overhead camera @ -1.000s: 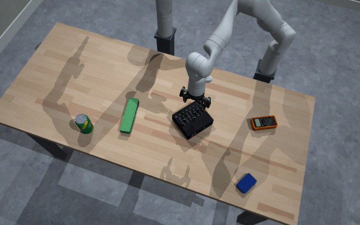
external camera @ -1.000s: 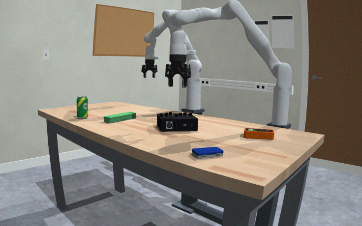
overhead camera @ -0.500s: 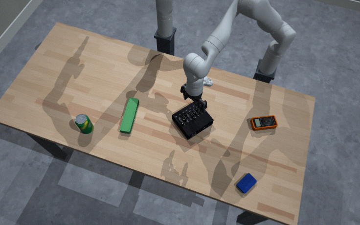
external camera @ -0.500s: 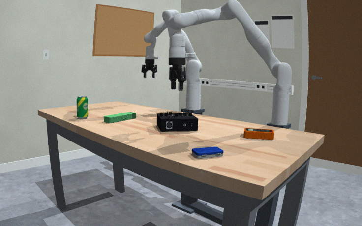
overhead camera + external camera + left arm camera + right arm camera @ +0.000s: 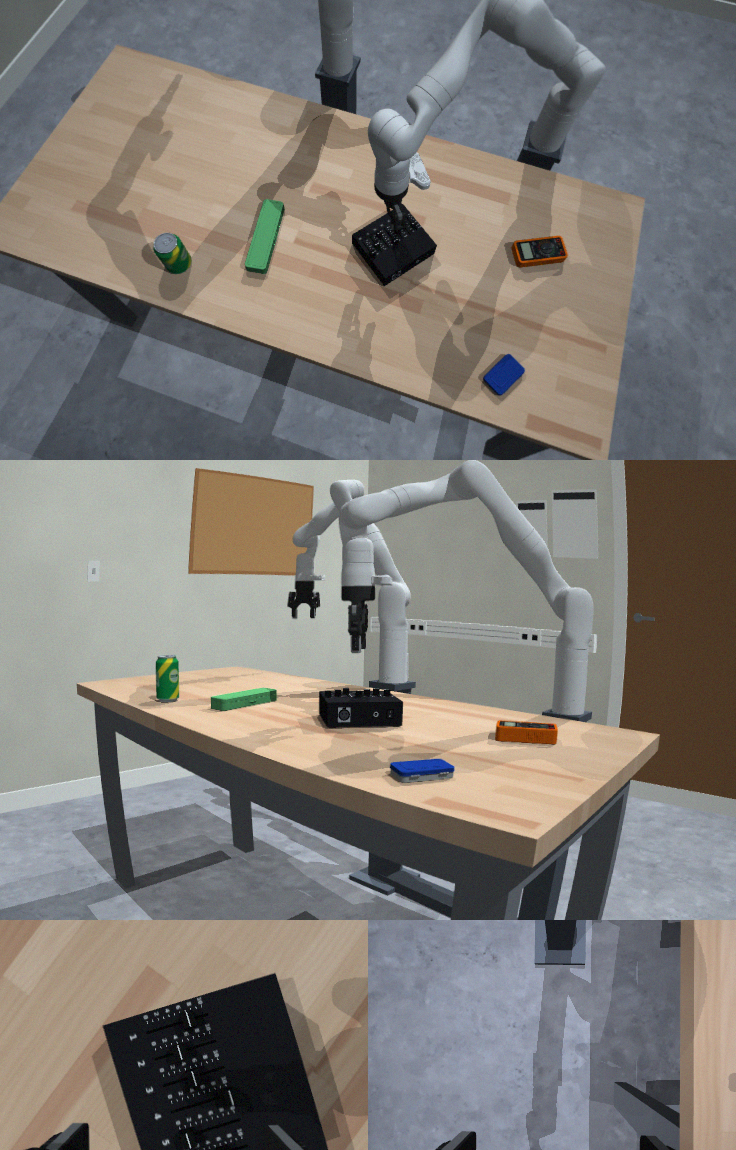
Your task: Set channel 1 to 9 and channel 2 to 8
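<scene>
The black lighting desk [image 5: 408, 253] [image 5: 386, 720] [image 5: 280, 1045] lies askew mid-table. In the left wrist view, the channel 1 fader [image 5: 188, 1018] stands near 7 and the channel 2 fader [image 5: 180, 1052] near 4. The channel 3 fader [image 5: 194, 1078] is near 5, the channel 4 fader [image 5: 231, 1097] near the top, the channel 5 fader [image 5: 188, 1140] low. Further faders are cut off. My left gripper [image 5: 356, 649] [image 5: 178, 1132] is open above the desk, touching nothing. My right gripper [image 5: 303, 615] [image 5: 558, 1140] is open and empty, high beyond the table's far edge.
A green box [image 5: 264, 235] [image 5: 244, 699] and a green can [image 5: 172, 253] [image 5: 167, 678] stand to one side of the desk. An orange multimeter [image 5: 540, 251] [image 5: 526, 732] and a blue case [image 5: 503, 374] [image 5: 422, 769] lie on the other side.
</scene>
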Motion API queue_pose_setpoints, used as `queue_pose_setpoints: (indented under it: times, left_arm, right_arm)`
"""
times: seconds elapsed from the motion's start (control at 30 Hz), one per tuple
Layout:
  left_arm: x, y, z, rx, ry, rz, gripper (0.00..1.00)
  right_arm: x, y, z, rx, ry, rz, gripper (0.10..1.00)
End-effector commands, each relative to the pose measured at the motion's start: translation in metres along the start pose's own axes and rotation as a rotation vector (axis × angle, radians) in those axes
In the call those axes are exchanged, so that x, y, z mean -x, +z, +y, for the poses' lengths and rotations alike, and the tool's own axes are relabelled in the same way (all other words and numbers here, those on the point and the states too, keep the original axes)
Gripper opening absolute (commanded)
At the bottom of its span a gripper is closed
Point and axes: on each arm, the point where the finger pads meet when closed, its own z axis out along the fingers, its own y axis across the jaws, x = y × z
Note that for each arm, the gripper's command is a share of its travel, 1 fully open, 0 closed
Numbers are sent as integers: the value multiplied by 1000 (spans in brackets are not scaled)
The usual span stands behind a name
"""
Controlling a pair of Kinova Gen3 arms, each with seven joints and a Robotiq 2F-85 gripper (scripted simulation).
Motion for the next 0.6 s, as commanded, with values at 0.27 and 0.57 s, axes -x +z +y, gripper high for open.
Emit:
queue_pose_setpoints:
  times: [0.27,0.57]
  left_arm:
    - [6,12,-16,-11,428,-7,1000]
    - [11,21,-30,-16,783,-17,1000]
  right_arm:
    - [0,-1,0,0,0,-2,1000]
    - [0,-1,0,0,0,-2,1000]
